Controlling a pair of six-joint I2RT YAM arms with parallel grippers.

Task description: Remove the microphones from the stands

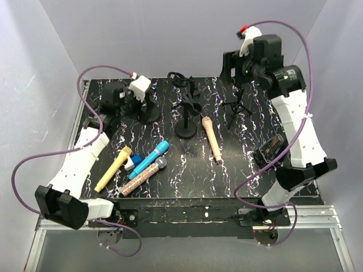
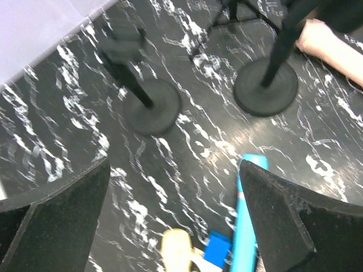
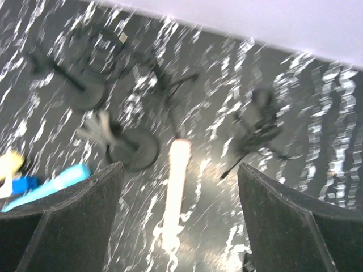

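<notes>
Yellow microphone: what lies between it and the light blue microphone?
A small darker-blue object lies between the yellow microphone and the light blue microphone, close to both. The left wrist view shows it best; the top view shows it too.

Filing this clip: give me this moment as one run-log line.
left gripper: open, empty | right gripper: open, empty | peach mic: flat on table, beside stand

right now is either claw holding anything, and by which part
Nothing is held. The left claw and the right claw both stand open and empty; the peach microphone lies free of both.
</notes>
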